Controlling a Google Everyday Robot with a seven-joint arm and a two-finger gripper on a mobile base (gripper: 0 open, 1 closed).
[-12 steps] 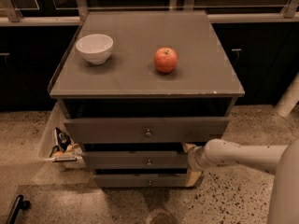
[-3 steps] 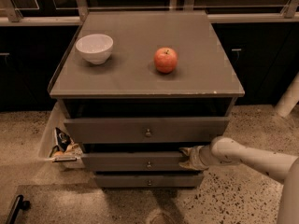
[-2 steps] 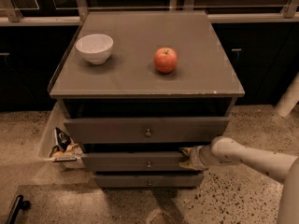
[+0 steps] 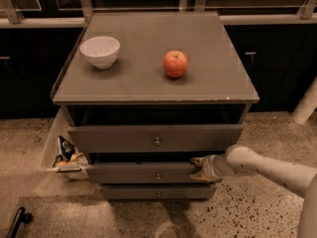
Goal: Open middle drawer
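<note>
The middle drawer point(image 4: 129, 173) is a low grey front with a small round knob point(image 4: 158, 175), between a taller drawer front point(image 4: 114, 139) above and a narrower one point(image 4: 129, 192) below. It stands out a little from the grey cabinet. My gripper point(image 4: 200, 168) is at the right end of the middle drawer's front, at its top edge, reaching in from the right on a white arm point(image 4: 262, 165). The drawer's inside is hidden in shadow.
A white bowl point(image 4: 100, 51) and a red apple point(image 4: 175, 64) sit on the cabinet top point(image 4: 218, 83). Snack bags point(image 4: 67, 155) lie in a clear bin at the cabinet's left. A black object point(image 4: 17, 219) lies at the lower left. A white post point(image 4: 307, 103) stands at the right.
Since four seconds ago the arm has tilted downward and the gripper has shifted slightly left against the drawer's right end. Over the last second hardly anything moved.
</note>
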